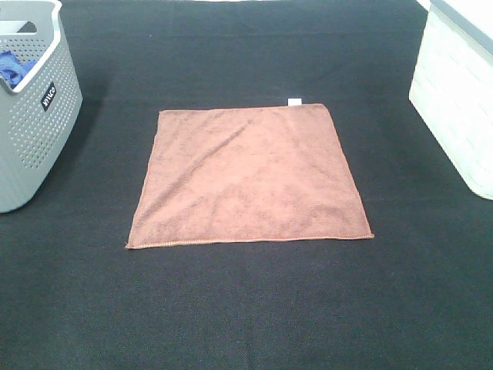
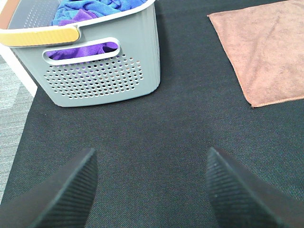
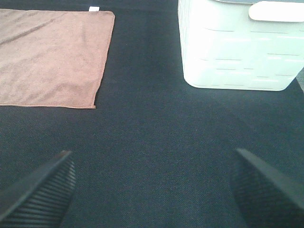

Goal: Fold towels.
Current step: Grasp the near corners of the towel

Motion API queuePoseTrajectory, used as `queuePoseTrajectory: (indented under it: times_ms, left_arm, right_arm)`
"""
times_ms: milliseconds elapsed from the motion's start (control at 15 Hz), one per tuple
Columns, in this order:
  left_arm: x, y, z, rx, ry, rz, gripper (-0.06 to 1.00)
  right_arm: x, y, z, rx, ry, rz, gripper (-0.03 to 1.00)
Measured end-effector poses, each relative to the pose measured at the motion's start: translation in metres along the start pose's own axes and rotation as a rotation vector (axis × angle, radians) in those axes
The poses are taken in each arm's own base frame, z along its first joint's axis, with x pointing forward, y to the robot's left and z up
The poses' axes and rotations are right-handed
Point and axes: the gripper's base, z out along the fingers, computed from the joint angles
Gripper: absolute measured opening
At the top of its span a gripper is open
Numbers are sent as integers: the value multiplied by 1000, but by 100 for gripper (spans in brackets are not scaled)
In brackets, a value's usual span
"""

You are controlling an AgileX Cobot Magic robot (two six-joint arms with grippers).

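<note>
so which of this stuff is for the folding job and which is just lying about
For the job: brown towel, spread flat; left gripper, right gripper, both open.
Lying about: grey basket with blue cloth and purple cloth; white bin.

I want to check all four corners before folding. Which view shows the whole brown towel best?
The exterior high view: the towel lies flat, all four corners in frame. The left wrist view catches only one side, the right wrist view only the side with the white tag.
</note>
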Motion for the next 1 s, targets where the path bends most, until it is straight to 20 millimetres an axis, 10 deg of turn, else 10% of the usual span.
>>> queuePoseTrajectory:
  times_ms: [1000]
  left_arm:
    - [0,0,0,0,0,0,63]
  right_arm:
    - [0,0,0,-3,0,2,84]
